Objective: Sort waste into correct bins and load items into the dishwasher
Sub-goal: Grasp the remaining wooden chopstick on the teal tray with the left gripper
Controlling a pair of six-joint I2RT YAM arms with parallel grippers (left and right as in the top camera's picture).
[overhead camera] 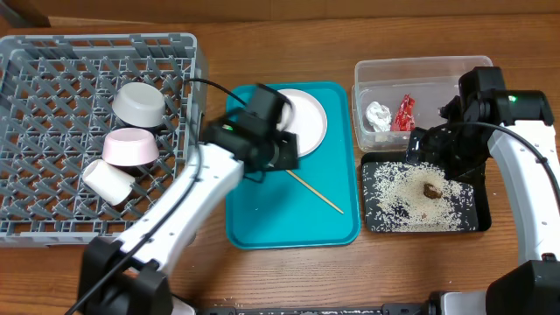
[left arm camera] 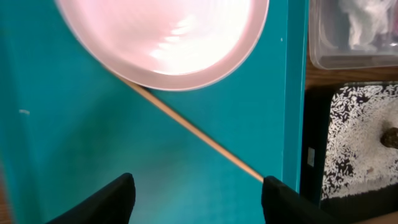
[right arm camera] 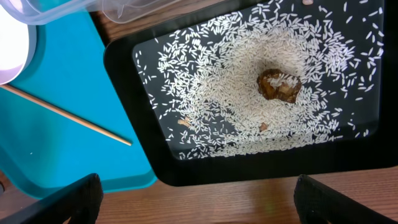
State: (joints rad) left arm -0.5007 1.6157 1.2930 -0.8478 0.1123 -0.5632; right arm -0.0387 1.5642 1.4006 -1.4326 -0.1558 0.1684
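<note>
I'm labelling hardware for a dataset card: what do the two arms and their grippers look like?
White links, black joints and thin black cables on the left arm and right arm. Matte black left gripper and right gripper, two blunt fingers each. A green light near the right wrist.

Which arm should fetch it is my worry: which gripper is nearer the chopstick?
Left. The left gripper hovers over the teal tray, with one end of the chopstick close by it. The right gripper is over the black tray, beyond the teal tray's edge.
</note>
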